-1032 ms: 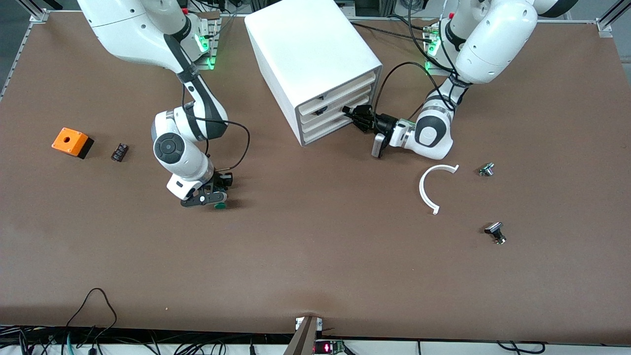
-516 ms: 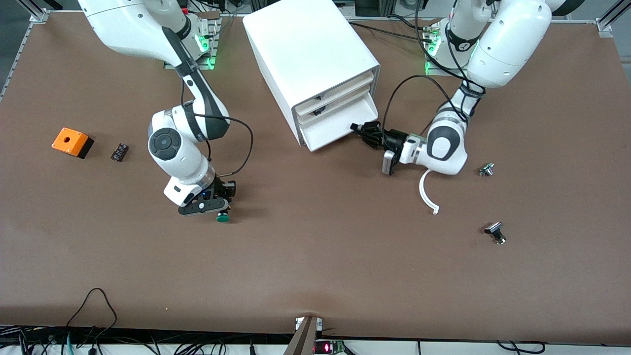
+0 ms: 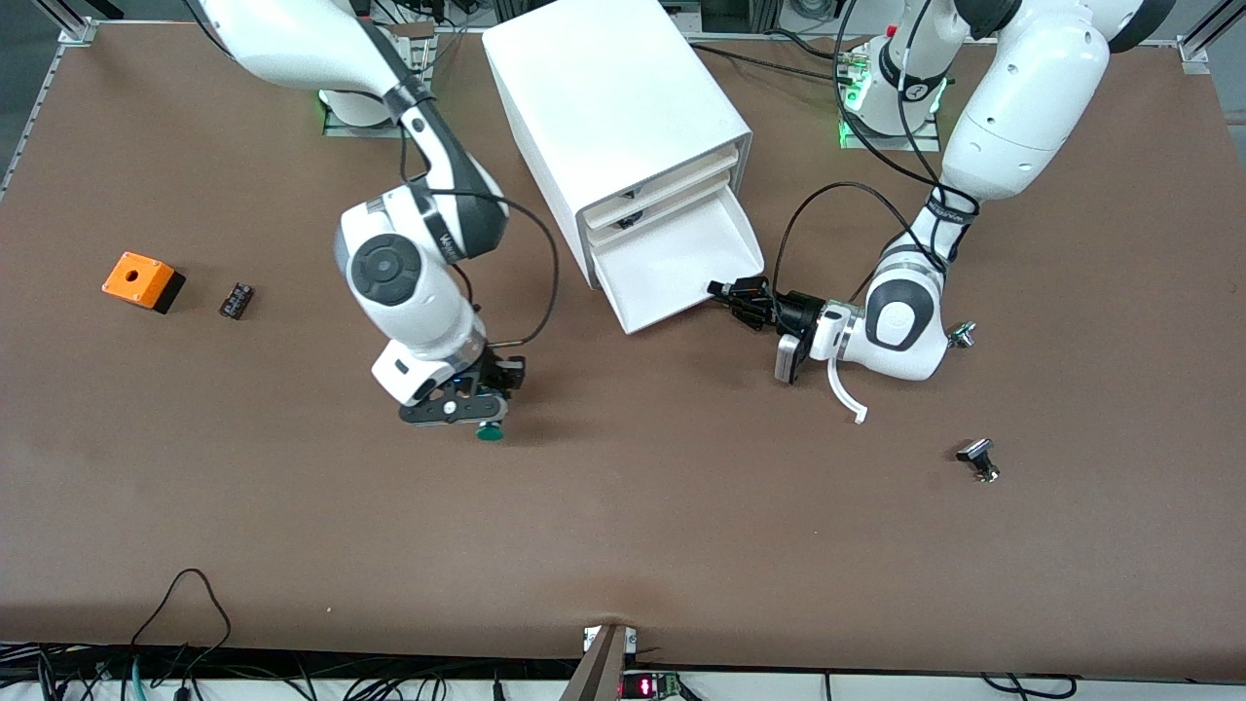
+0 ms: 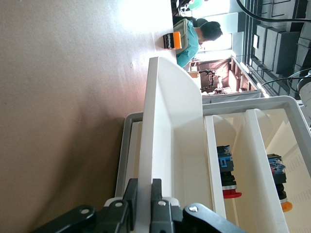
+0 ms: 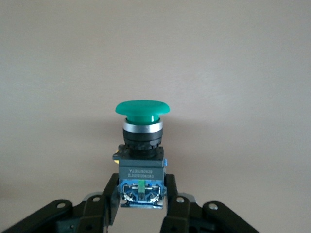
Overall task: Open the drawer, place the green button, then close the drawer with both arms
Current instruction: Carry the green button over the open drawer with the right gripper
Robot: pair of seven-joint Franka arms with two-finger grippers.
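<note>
Left gripper (image 3: 725,290): we are pinching the front strip of the drawer (image 3: 681,263) at the corner toward the left arm's end of the table. The left wrist view shows our fingers (image 4: 156,204) nipped tight on the thin white wall, because a hold on the lip is what lets us haul the tray out of the cabinet (image 3: 613,127).

Drawer: it is standing well out of the cabinet's lowest slot, its white floor bare and showing from above, so that a part can be lowered straight in.

Right gripper (image 3: 467,407): we are carrying the button (image 3: 490,432) low over the open table, in front of the cabinet and a little toward the right arm's end. In the right wrist view our fingers (image 5: 172,206) are clamped on either side of its black square body, leaving the green cap (image 5: 142,108) free and pointing away from the wrist, so nothing presses the cap.

Button: it is held in the right gripper, off toward the front camera from the cabinet, well apart from the drawer.

Upper drawers: they are sitting in their slots, and the left wrist view shows other parts lying in their compartments.

Other parts: the orange box (image 3: 142,280) and a small black piece (image 3: 237,299) are lying toward the right arm's end; a white curved strip (image 3: 845,389) and a knobbed part (image 3: 978,458) are lying near the left arm.

Step, as we judge it: opening looks nearly done; bringing the button over the tray is what remains before shutting.
</note>
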